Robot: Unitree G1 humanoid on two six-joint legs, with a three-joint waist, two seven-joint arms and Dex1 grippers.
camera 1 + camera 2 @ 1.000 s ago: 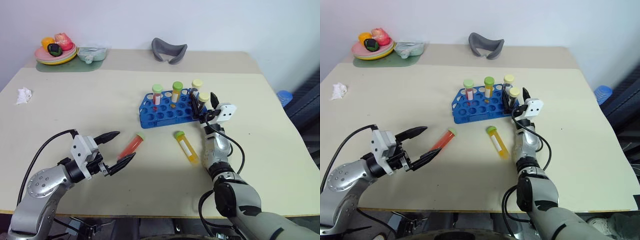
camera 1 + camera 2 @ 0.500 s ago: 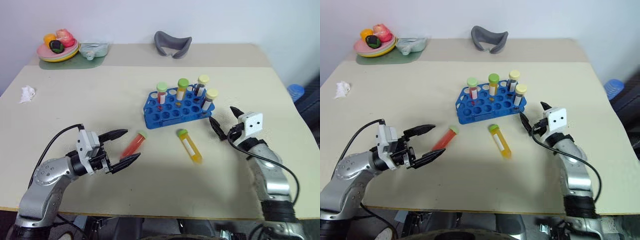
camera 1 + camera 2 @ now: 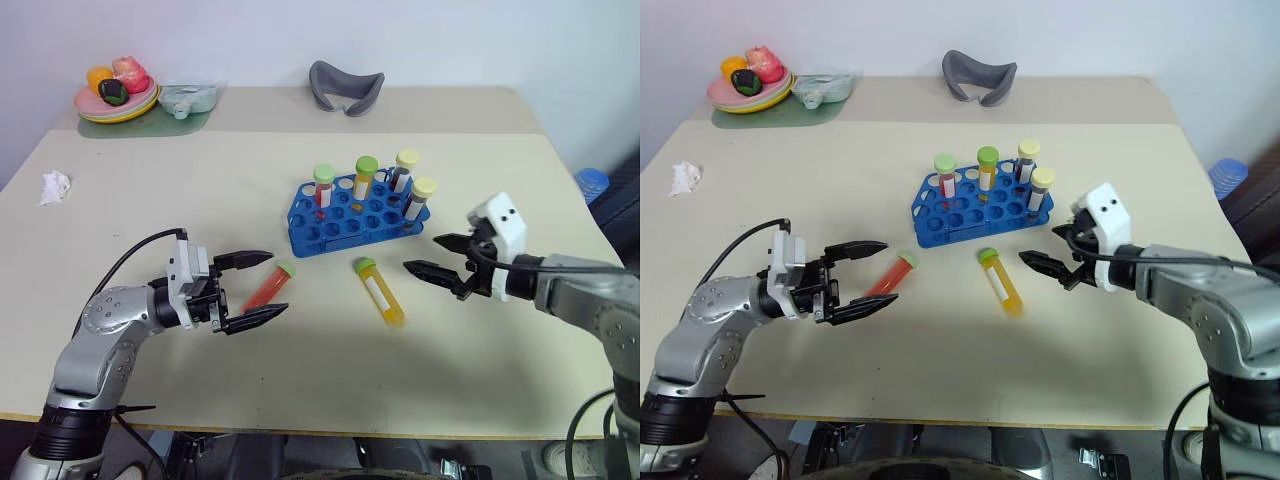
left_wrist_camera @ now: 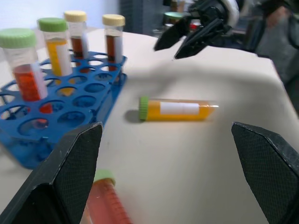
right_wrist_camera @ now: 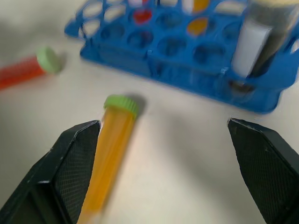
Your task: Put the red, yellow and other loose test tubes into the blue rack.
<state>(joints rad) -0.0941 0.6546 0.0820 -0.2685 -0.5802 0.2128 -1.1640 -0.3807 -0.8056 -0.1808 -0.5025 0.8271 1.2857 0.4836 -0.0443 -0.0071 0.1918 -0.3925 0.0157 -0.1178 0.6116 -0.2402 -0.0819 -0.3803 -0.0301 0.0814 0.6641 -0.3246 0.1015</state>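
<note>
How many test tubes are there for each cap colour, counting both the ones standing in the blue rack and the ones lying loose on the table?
Green caps: 4, two standing in the blue rack at and, plus the loose red tube and the loose yellow tube.
Pale yellow caps: 2, both in the rack, and.
Total: 6 tubes.

No readable text, blank white label on yellow tube [image 4: 180,108]
</note>
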